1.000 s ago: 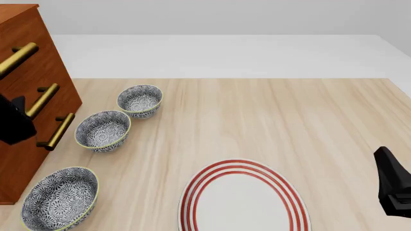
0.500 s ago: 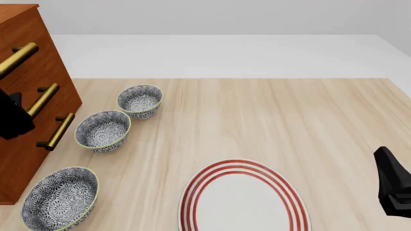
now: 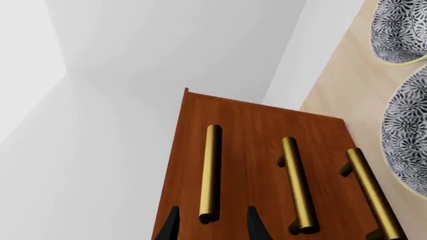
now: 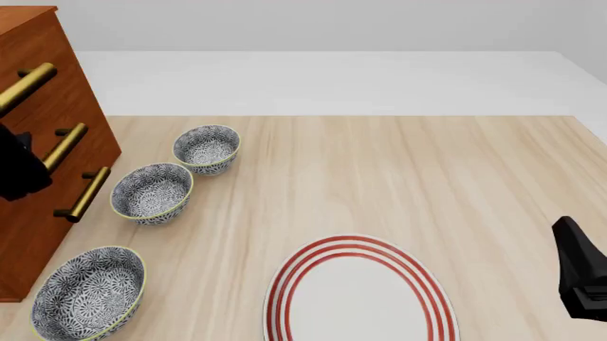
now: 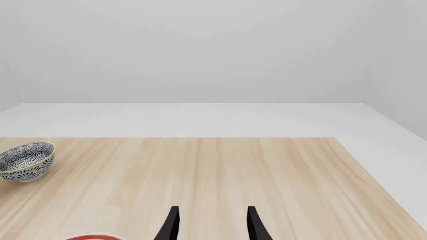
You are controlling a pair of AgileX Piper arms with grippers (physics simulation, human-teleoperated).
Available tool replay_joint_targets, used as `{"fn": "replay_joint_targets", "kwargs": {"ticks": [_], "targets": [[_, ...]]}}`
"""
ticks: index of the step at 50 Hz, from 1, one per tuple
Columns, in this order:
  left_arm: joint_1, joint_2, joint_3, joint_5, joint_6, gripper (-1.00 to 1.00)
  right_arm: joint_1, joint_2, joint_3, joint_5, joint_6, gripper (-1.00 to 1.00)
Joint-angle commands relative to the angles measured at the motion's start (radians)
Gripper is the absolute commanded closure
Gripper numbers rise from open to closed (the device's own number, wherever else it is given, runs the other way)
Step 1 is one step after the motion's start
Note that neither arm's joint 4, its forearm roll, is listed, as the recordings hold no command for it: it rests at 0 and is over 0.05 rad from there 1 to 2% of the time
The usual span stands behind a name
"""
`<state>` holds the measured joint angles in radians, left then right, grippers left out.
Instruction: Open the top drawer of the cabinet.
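Note:
The reddish-brown cabinet (image 4: 28, 241) stands at the table's left edge, its three brass bar handles facing right. The top drawer (image 4: 28, 42) is flush with the two below it, and its handle (image 4: 24, 85) is the uppermost. My left gripper (image 4: 17, 170) hovers in front of the cabinet face. In the left wrist view the left gripper (image 3: 212, 227) is open, and the near end of the top handle (image 3: 211, 170) shows in the gap between the fingertips (image 3: 172, 226). The right gripper (image 4: 581, 273) rests open at the table's right front, holding nothing.
Three patterned bowls (image 4: 207, 148) (image 4: 152, 192) (image 4: 88, 291) stand in a row just right of the cabinet. A white plate with red rings (image 4: 360, 291) lies at the front middle. The farthest bowl (image 5: 25, 160) also shows in the right wrist view.
In the front view the left gripper has crept slightly up and left, closer to the cabinet face. The right arm, bowls and plate have not moved.

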<state>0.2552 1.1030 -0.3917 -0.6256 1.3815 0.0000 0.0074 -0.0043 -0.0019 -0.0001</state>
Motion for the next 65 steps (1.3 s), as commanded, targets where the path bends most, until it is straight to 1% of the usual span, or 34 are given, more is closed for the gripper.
{"fn": "replay_joint_targets", "kwargs": {"ticks": [1,22,30,31,41,54,65], "targets": [[0.007,0.018,-0.009,-0.005,0.010,-1.00,0.000,0.000,0.000,0.000,0.000,-1.00],[0.018,0.041,-0.028,0.002,0.017,-1.00,0.000,0.000,0.000,0.000,0.000,-1.00],[0.026,0.042,-0.035,0.011,0.005,-1.00,0.000,0.000,0.000,0.000,0.000,-1.00],[0.028,0.045,-0.027,-0.005,0.014,1.00,0.000,0.000,0.000,0.000,0.000,-1.00],[0.022,0.041,-0.018,-0.018,0.025,1.00,0.000,0.000,0.000,0.000,0.000,-1.00],[0.002,0.042,-0.007,-0.034,0.059,1.00,0.000,0.000,0.000,0.000,0.000,-1.00],[-0.020,0.026,-0.010,-0.012,0.064,1.00,0.000,0.000,0.000,0.000,0.000,-1.00]]}}
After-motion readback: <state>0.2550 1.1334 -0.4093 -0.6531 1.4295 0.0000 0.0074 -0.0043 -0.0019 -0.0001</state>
